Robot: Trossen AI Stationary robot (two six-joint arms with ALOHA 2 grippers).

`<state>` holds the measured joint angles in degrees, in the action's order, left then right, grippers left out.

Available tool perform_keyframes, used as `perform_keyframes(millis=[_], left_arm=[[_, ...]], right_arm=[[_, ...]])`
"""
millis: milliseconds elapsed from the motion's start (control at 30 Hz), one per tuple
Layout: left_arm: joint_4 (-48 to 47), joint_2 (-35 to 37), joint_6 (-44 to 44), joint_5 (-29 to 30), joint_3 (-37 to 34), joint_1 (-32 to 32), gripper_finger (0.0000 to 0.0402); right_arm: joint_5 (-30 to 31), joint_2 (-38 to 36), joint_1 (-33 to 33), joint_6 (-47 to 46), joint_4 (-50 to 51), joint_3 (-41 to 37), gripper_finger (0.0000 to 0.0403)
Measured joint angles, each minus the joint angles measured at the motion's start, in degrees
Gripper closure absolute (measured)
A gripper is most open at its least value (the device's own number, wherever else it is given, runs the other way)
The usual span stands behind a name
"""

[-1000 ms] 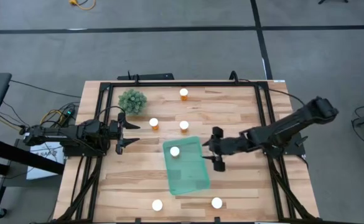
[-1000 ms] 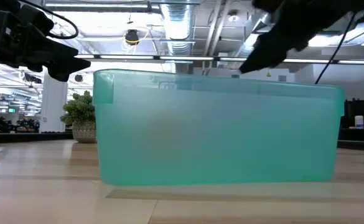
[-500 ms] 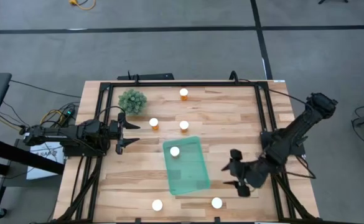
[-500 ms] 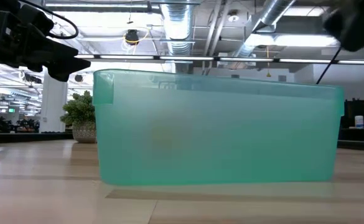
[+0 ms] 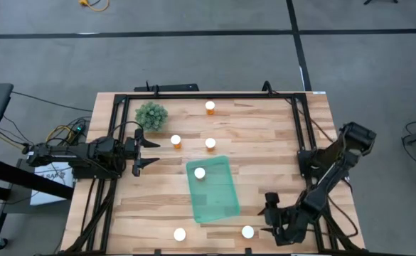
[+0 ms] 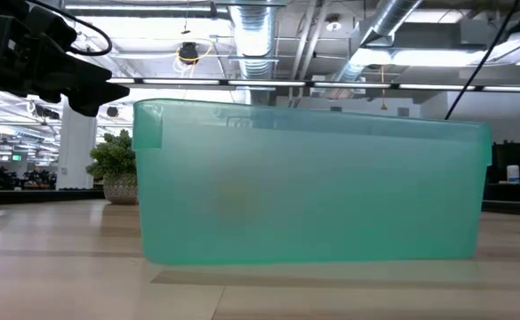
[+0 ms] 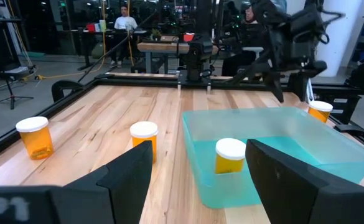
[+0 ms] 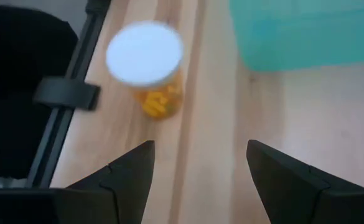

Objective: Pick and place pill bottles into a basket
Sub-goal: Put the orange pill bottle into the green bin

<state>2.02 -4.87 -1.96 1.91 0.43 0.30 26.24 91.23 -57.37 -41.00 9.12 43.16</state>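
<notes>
Six orange pill bottles with white caps show in the high view. One (image 5: 199,173) stands inside the teal basket (image 5: 218,199). Three stand beyond it (image 5: 210,107) (image 5: 176,141) (image 5: 210,143), and two stand near the front edge (image 5: 180,233) (image 5: 247,231). My right gripper (image 5: 267,217) is open just right of the front right bottle (image 8: 147,65), and its fingers are short of it. My left gripper (image 5: 149,153) is open and empty at the table's left. It faces the basket (image 7: 281,149) and the bottle in it (image 7: 230,154).
A small bushy green plant (image 5: 151,114) stands at the far left. A black frame rail (image 5: 301,135) runs along the table's sides. In the low view the basket's wall (image 6: 313,196) fills the middle, and the plant (image 6: 113,164) shows behind it on the left.
My right gripper has swung away from the basket's right side toward the table's near edge. It has turned and come down beside the front right bottle, staying open. It has left the low view. My left arm and all the bottles have kept still.
</notes>
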Motion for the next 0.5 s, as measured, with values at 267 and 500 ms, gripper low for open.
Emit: perform_keyframes(millis=[267,500], left_arm=[[0.00,0.00,0.00,-0.02,0.00,0.02,0.0154],[0.00,0.00,0.02,-0.02,0.00,0.01,0.0154]], right_arm=[[2.40,6.01,-0.27,-1.40,-9.07,0.04,0.0154],[2.19,9.26,0.89,-0.13,-15.70,0.04,0.0154]])
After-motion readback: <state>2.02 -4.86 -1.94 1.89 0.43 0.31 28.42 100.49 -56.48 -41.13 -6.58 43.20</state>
